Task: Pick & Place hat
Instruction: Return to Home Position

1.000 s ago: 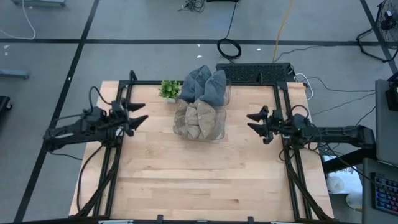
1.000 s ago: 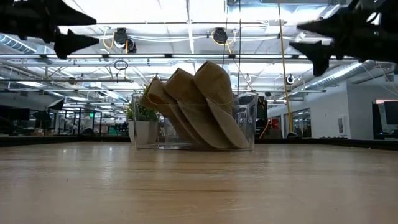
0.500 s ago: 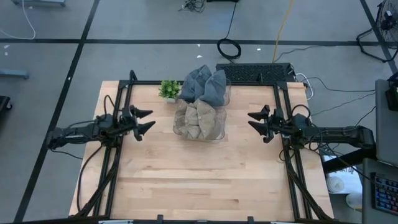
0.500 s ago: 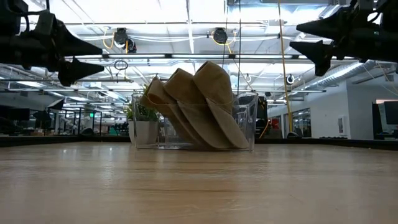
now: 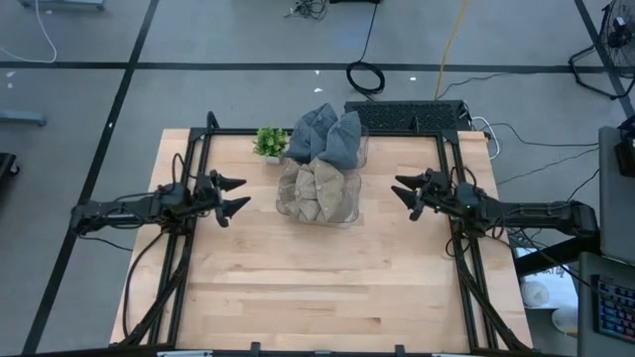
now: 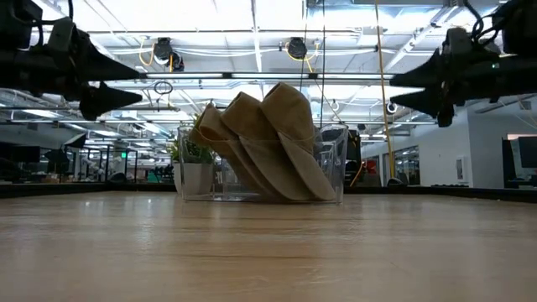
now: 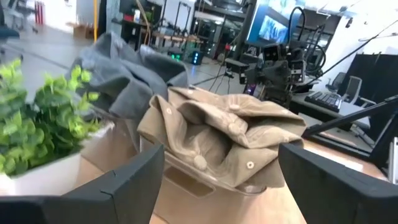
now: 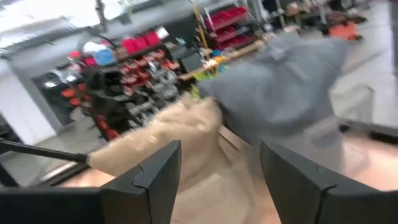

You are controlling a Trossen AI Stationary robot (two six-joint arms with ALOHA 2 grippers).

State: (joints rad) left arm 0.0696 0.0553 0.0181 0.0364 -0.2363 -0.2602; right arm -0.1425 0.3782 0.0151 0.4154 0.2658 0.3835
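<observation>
A clear bin [image 5: 355,212] stands at the table's far middle. Tan hats [image 5: 317,191] fill its near part and grey hats [image 5: 325,137] its far part, piled above the rim. The tan hats [image 6: 268,143] lean against each other inside the bin [image 6: 332,164]. My left gripper [image 5: 238,194] is open, left of the bin, above the table, pointing at the tan hats [image 7: 224,137]. My right gripper [image 5: 400,194] is open, right of the bin, also off the table [image 6: 394,90], facing the tan hats [image 8: 161,137] and grey hats [image 8: 280,93].
A small green plant in a white pot [image 5: 269,142] stands just left of the bin's far part. A dark keyboard [image 5: 407,116] lies at the far edge. Black frame rails [image 5: 189,238] run along both sides. Bare wood [image 5: 317,288] spreads on the near half.
My left gripper has moved down and toward the bin, from the table's left. My right gripper has come down to about the bin's top height and turned about its own axis. Both stayed open. The hats and bin have not moved.
</observation>
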